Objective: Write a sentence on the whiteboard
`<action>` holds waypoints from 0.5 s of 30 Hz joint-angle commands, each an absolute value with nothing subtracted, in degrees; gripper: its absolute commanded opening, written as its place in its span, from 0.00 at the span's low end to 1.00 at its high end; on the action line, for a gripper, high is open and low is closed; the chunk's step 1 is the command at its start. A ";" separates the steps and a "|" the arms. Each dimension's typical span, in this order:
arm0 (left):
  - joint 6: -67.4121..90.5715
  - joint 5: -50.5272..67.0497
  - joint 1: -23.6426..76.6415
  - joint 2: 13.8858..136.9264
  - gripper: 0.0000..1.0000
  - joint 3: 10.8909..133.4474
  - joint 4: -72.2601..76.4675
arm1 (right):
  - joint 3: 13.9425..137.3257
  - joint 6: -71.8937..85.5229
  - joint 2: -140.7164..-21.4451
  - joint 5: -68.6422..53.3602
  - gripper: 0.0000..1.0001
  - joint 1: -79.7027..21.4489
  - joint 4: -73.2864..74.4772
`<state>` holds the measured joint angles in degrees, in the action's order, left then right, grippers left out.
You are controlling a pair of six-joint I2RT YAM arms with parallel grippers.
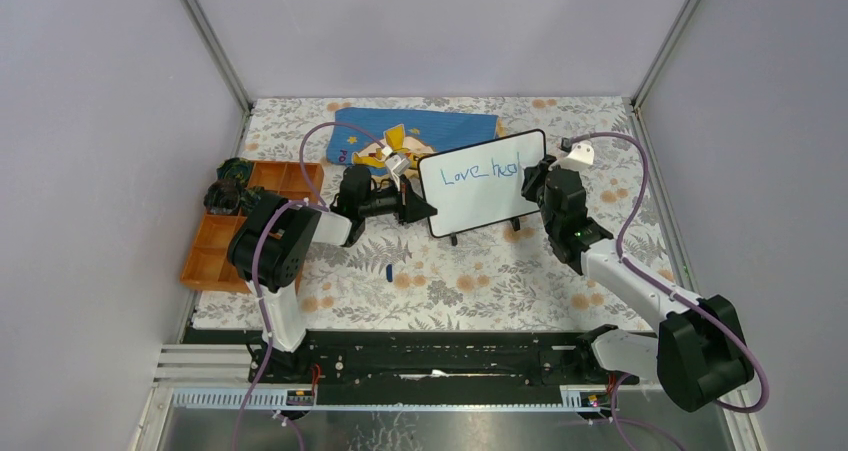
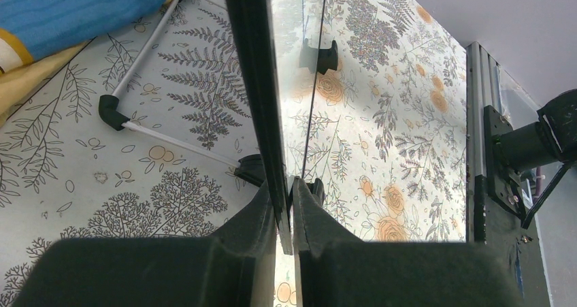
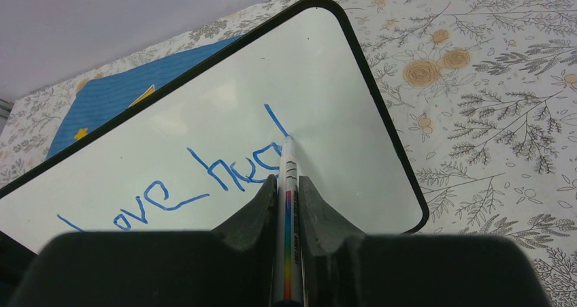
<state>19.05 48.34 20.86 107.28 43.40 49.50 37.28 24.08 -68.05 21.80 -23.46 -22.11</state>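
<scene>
The whiteboard point(image 1: 480, 193) point(image 2: 253, 82) point(image 3: 333, 69) stands propped on its little black feet toward the far edge of the tabletop point(image 1: 480, 276), a little right of the middle, with its white face tilted up toward the near edge. The blue cloth point(image 1: 440, 129) with the yellow figure lies flat just behind it, against the far edge.

The sentence point(image 1: 483, 172) point(image 3: 204, 178) runs as a single line of blue handwriting across the upper part of the board, reading roughly "Love heal" — the last letter is a long slanted stroke.

The left gripper point(image 1: 420, 207) point(image 2: 284, 201) is clamped on the board's left edge; in the left wrist view its two fingers pinch the thin black rim from either side, with no gap to spare.

The right gripper point(image 1: 531, 181) point(image 3: 287, 184) is at the board's right side, its fingers closed around a slim marker point(image 3: 288, 212) with a rainbow strip on its barrel. The marker's tip touches the white surface at the lower end of that last stroke.

An orange tray point(image 1: 213, 254) with compartments sits at the left edge of the tabletop, and a small dark blue object point(image 1: 388, 270) lies on the patterned cover between the left arm and the near edge — too small to identify.
</scene>
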 commanded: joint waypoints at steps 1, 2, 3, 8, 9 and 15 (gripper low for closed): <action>14.36 45.70 22.27 109.42 0.00 41.75 39.46 | 36.75 24.81 -67.06 21.97 0.00 -23.03 -21.58; 14.41 45.70 22.27 109.48 0.00 41.75 39.46 | 36.67 24.91 -66.99 21.92 0.00 -23.03 -21.40; 14.41 45.75 22.32 109.47 0.00 41.75 39.44 | 36.46 24.98 -66.90 21.97 0.00 -23.03 -21.34; 14.21 45.53 22.41 109.45 0.00 41.73 39.28 | 35.95 24.97 -66.41 22.43 0.00 -22.95 -20.84; 14.23 45.49 22.37 109.43 0.00 41.75 39.24 | 36.04 24.97 -66.32 22.50 0.00 -23.02 -20.64; 14.15 45.35 22.41 109.32 0.00 41.77 39.19 | 36.10 25.00 -66.03 23.05 0.00 -23.02 -19.78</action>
<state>19.05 48.18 20.95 107.26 43.40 49.47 36.12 24.34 -67.24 21.85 -23.44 -19.94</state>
